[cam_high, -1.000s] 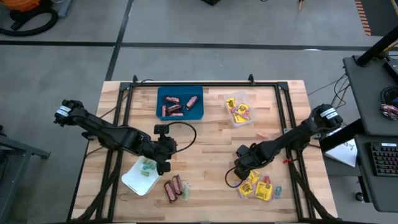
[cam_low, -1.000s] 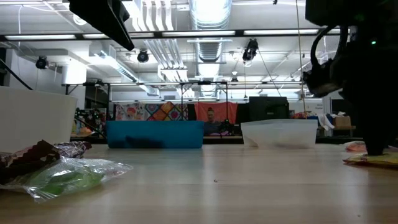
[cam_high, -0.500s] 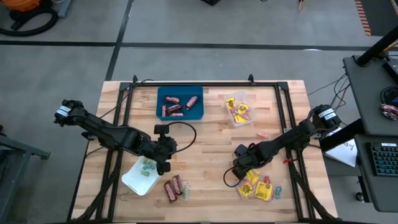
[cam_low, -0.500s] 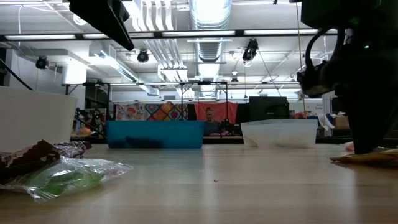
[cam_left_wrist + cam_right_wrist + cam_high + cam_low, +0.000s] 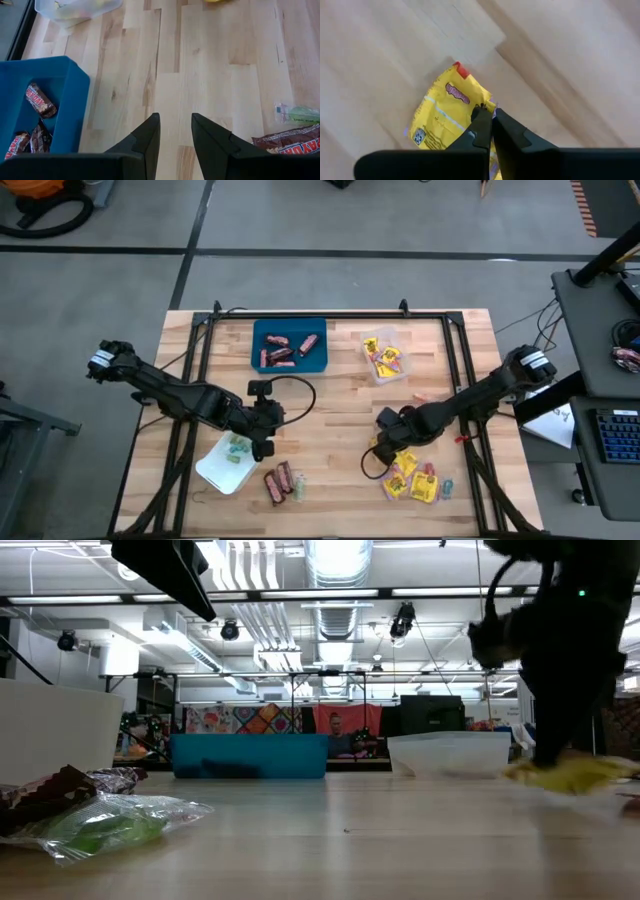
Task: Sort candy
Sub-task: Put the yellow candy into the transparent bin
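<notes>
The candy lies in groups. Brown-red mini bars fill the blue tray, and two more lie near the front edge. Yellow packets sit in the clear tray and in a pile at the front right. Pastel sweets rest in the white tray. My right gripper is shut on one yellow packet just left of the pile. My left gripper hangs open beside the white tray, over bare wood, with nothing between its fingers. My right gripper pinches the yellow packet by one side edge, near a corner, between its two fingertips. The fingers come from above, slanting down. The rest of the packet hangs out to one side of the fingers, and in the low view it shows a little above the tabletop.
A black metal frame runs along the table's far edge and down both sides. Bare wood lies open in the middle of the table between the trays and the two arms. A small green sweet and a brown bar lie close to my left gripper.
My right gripper has shut on a yellow packet at the edge of the front-right pile. It has then risen and drifted toward the table's left, taking the packet up off the wood.
</notes>
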### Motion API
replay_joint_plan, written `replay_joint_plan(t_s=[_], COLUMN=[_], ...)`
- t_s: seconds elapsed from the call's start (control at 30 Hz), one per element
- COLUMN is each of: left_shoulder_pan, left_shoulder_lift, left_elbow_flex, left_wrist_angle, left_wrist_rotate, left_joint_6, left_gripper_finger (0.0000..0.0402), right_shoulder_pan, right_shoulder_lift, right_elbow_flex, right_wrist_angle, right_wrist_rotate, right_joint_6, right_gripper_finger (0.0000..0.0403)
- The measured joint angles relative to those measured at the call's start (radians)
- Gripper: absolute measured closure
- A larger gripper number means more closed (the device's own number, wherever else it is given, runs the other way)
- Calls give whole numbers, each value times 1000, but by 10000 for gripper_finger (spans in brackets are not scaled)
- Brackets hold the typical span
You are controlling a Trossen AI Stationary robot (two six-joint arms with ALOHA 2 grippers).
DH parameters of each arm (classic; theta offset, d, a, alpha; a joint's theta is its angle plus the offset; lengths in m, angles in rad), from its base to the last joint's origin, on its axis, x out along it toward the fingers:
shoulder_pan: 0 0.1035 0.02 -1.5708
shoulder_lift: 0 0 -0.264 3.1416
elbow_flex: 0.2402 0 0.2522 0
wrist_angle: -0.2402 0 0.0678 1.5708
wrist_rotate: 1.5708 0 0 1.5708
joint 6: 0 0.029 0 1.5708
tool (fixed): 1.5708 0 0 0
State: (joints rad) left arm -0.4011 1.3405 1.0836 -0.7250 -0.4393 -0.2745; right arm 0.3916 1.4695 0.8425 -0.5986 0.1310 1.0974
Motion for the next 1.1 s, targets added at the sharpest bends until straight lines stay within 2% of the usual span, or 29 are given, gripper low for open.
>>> replay_joint_plan(t_s=[0.27, 0.5, 0.63, 0.73, 1.1], left_shoulder_pan=[0, 0, 1, 1, 1], left_shoulder_lift=[0, 0, 0, 0, 0], left_elbow_flex=[-1, -8, -9, -9, -11], left_wrist_angle=[0, 0, 4, 6, 8], left_wrist_rotate=[0, -32, -36, -38, -38], left_joint_6=[0, 3, 0, -14, -82], left_gripper_finger=[306, 306, 306, 306, 306], right_shoulder_pan=[0, -66, -163, -263, -636], right_shoulder_lift=[-154, -273, -313, -322, -265], right_elbow_flex=[0, 0, 0, 0, 0], right_wrist_angle=[5, 11, 13, 13, 11], right_wrist_rotate=[153, 430, 559, 618, 656], right_joint_6=[-70, -185, -283, -357, -506], right_gripper_finger=[394, 394, 394, 394, 394])
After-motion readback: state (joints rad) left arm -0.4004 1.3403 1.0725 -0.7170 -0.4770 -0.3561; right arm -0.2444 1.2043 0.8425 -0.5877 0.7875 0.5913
